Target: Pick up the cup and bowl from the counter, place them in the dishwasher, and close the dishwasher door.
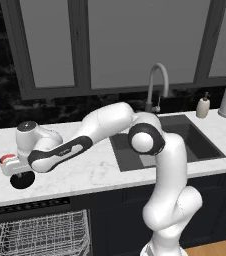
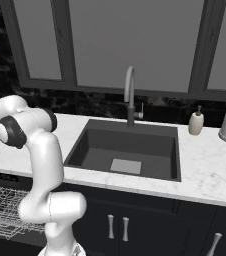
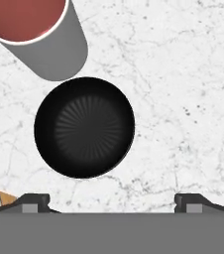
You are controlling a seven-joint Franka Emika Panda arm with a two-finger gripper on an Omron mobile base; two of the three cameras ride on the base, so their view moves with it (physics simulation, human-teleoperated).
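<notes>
The gripper [image 3: 112,202] hangs with its fingers spread wide and empty, straight above the bowl [image 3: 84,127], likely lining up a grasp. The cup [image 3: 34,34] stands just beside the bowl on the counter [image 3: 183,74]. Below, the dishwasher [image 1: 35,232] gapes, rack showing, ready for both.

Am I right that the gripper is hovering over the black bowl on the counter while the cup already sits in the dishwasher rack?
Not quite. The gripper does hover over the bowl on the counter, but the cup is not in the dishwasher rack. The hand view shows it standing on the counter right beside the bowl, its red inside facing up.
</notes>
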